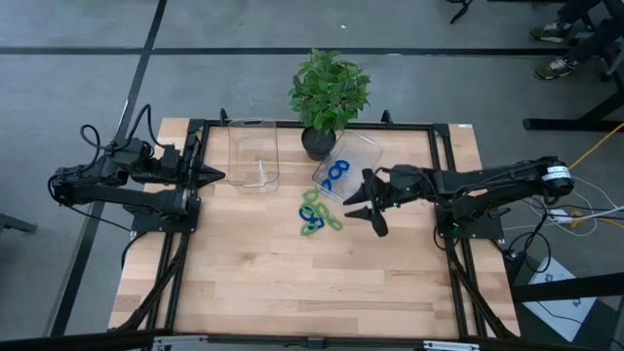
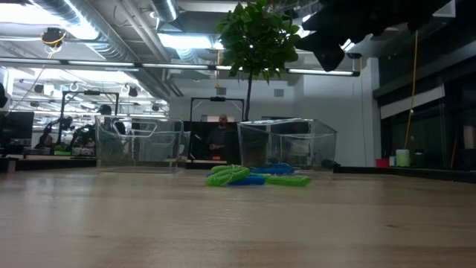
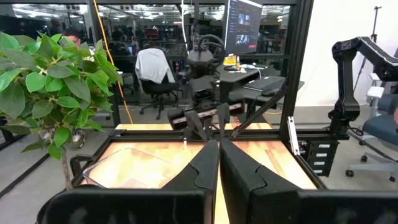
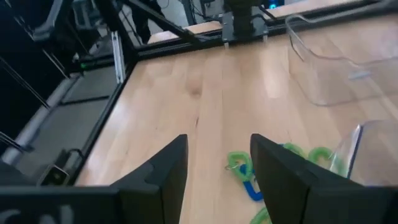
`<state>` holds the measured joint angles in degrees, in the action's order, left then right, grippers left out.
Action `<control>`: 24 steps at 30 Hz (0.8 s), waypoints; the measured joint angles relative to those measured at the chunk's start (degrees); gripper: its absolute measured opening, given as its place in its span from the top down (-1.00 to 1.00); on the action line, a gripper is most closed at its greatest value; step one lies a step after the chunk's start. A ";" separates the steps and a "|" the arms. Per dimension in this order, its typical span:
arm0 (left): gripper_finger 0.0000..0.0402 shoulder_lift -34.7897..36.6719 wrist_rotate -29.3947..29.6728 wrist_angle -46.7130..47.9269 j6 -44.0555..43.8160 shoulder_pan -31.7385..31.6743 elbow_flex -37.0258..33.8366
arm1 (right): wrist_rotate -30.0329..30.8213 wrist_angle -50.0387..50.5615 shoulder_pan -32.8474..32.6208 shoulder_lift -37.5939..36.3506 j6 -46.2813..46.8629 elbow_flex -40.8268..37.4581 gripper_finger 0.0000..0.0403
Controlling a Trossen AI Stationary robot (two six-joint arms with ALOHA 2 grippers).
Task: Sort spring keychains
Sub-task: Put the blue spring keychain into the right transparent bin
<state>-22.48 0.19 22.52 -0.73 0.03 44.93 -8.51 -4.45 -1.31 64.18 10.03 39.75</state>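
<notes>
We count two blue spring keychains (image 1: 337, 174) binned, the pile (image 1: 318, 212) on the table unsorted, our right end effector (image 1: 373, 208) part open and empty, left (image 1: 216, 176) closed.

No legible text, label, brand, number or sign appears in any view. The monitor (image 3: 244, 23) behind the table frame (image 3: 292, 134) in the left wrist view shows lit content, but nothing on it can be read.
</notes>
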 joint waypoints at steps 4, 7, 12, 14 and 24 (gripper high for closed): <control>0.95 0.00 0.01 0.00 0.00 -0.02 0.00 | 1.42 0.03 -2.23 0.00 -3.10 0.00 0.14; 0.96 0.00 0.01 0.00 0.02 -0.02 0.01 | 2.37 0.53 -3.54 0.00 -3.39 0.00 0.14; 0.94 0.00 -0.01 0.00 0.02 0.00 0.00 | 5.32 4.10 -5.68 0.42 -3.29 1.15 0.14; 0.94 0.00 0.00 0.00 0.01 -0.02 0.00 | 6.44 8.08 -6.62 1.54 -3.32 3.59 0.14; 0.94 0.01 0.00 0.00 0.01 0.00 0.02 | 7.01 28.57 -9.57 14.95 -5.96 20.81 0.15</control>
<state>-22.47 0.19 22.52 -0.72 0.03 44.94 -1.50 24.12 -10.87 79.13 4.08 60.56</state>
